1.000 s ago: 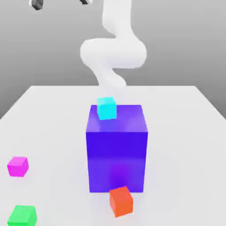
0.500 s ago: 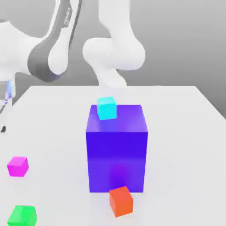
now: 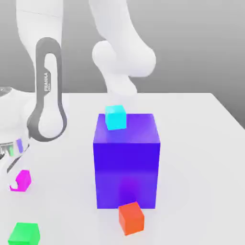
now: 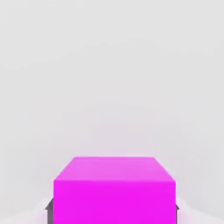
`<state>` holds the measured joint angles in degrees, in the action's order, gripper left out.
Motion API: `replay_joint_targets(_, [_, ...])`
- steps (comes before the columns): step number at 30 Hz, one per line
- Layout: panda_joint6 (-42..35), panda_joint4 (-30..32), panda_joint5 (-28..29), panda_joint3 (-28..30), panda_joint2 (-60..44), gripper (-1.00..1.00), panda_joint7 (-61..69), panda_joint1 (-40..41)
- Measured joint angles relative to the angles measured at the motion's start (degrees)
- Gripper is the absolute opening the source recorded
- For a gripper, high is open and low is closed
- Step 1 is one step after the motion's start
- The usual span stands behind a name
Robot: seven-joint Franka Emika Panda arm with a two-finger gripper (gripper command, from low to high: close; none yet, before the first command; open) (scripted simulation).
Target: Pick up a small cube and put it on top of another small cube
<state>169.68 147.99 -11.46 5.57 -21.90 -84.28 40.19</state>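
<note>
A small magenta cube rests on the white table at the exterior view's left. My gripper has come down over it, with a white finger on its near side. In the hand view the magenta cube sits between the dark fingers, which press its two sides, so the gripper is shut on it. A small cyan cube sits on top of the large blue block. A small orange-red cube lies in front of that block, and a small green cube lies at the front left.
The large blue block stands mid-table, to the right of my gripper. The arm's white links rise over the left of the white table, with the base behind the block. Open tabletop lies to the right.
The arm swung down from above on the left and reached the magenta cube. The fingers closed on its sides. The other cubes have not moved.
</note>
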Motion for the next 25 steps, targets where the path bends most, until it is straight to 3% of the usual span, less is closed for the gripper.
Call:
replay_joint_targets(7, [-9.3,1.9,6.3,3.8,11.3,-1.0,-4.6,-2.9])
replay_joint_targets(17, [-23.9,-17.5,11.4,-5.7,6.7,-1.0,-1.8,-12.9])
replay_joint_targets(21, [-19.4,-19.9,12.0,-6.4,-0.2,-1.0,-1.6,-14.1])
replay_joint_targets(22, [-18.2,-20.1,12.1,-6.4,-1.6,1.0,-1.6,-14.2])
replay_joint_targets(25, [-18.2,-20.1,12.1,-6.4,-1.6,1.0,-1.6,-14.2])
